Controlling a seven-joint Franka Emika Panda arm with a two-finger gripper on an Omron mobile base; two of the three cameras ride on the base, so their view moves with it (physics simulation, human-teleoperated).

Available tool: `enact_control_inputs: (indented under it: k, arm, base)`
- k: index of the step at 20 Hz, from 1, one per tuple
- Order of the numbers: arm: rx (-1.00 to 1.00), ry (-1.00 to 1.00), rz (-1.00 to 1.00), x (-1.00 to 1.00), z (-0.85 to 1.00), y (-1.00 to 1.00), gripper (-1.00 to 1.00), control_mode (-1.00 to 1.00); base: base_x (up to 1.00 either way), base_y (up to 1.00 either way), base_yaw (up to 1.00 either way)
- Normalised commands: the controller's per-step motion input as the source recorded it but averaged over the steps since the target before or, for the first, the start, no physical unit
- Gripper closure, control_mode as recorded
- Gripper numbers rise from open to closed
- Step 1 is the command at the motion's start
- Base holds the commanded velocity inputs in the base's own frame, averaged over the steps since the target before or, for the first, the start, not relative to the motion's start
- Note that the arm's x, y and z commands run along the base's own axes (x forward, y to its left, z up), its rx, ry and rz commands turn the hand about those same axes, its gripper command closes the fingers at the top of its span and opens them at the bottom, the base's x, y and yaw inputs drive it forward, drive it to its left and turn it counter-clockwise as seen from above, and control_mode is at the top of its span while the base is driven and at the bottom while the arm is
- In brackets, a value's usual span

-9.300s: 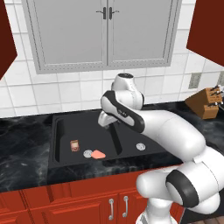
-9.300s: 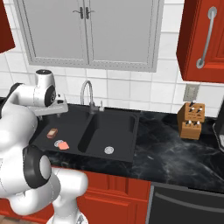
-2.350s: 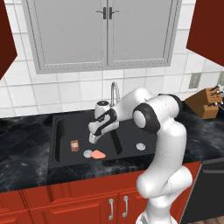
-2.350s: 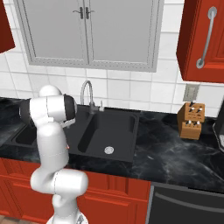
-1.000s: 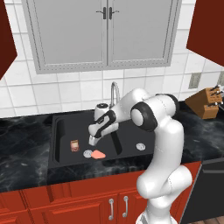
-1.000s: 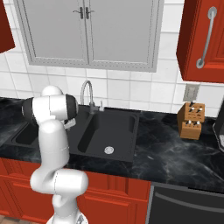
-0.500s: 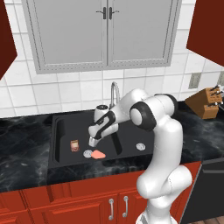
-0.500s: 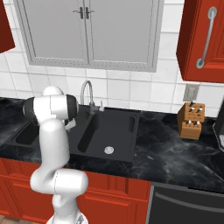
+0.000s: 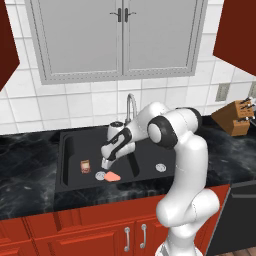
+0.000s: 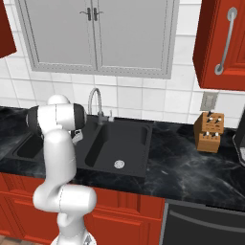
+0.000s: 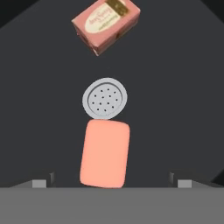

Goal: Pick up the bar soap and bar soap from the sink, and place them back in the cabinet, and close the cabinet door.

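step: we're lining up on the pink bar soap in the left basin of the sink
gripper: open wide, tips either side of the bar, nothing held
pink bar: flat on basin floor, one end touching the drain disc
boxed bar soap: beyond the drain, apart from it
how: drop straight, keep bar centred btwn tips, close across its narrow width; don't snag the drain
cabinet door: up right, looks shut; needs opening before we place
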Motion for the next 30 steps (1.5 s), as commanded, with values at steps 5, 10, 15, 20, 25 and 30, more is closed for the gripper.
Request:
enact_control_inputs:
  k: [5, 10, 15, 20, 25, 30]
  arm:
    - [0.00, 0.00, 0.00, -0.02, -0.07, 0.02, -1.00, -1.00]
    - [0.00, 0.00, 0.00, -0.04, -0.07, 0.02, -1.00, -1.00]
    - [0.00, 0.00, 0.00, -0.08, -0.12, 0.01, -1.00, -1.00]
    - [0.00, 0.00, 0.00, 0.00, -0.14, 0.05, -1.00, -1.00]
    - [0.00, 0.00, 0.00, 0.00, -0.16, 0.01, -1.00, -1.00]
    - [0.00, 0.00, 0.00, 0.00, -0.15, 0.00, -1.00, -1.00]
  base:
    - [0.00, 0.00, 0.00]
    - [0.00, 0.00, 0.00]
    - [0.00, 0.00, 0.00]
    - [0.00, 0.00, 0.00]
    - [0.00, 0.00, 0.00]
    - [0.00, 0.00, 0.00]
